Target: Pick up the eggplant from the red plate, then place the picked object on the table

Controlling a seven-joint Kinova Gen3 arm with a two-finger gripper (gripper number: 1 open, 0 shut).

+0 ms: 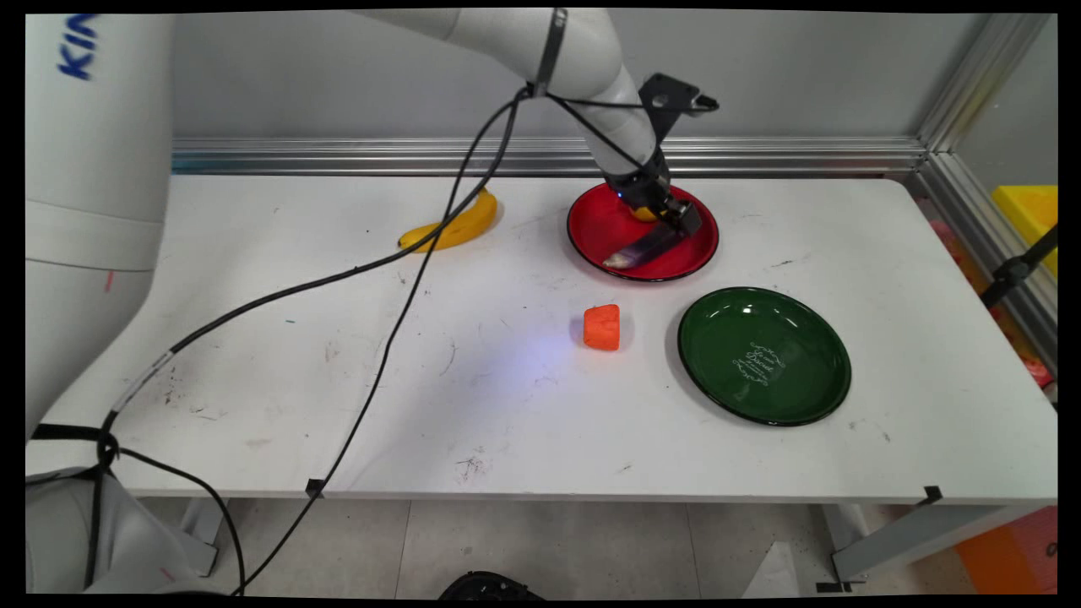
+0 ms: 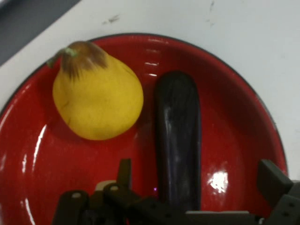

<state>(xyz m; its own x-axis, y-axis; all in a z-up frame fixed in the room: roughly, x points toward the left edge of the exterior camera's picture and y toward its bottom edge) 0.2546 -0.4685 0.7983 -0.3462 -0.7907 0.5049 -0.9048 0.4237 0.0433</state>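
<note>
Hand view: my gripper (image 2: 194,187) stood open astride the eggplant (image 2: 178,140), gripping nothing; pear (image 2: 97,98) at 10 o'clock; eggplant looked smooth, light, likely slippery, best held mid-body

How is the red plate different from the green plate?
The red plate stands farther back, under the gripper; the green plate stands nearer and to the right. The red plate holds a yellow pear and a dark purple eggplant; the green plate holds no food and has pale lettering inside. The green plate looks larger in the main view. Both are round, glossy and dark-rimmed, on the white table.
</note>
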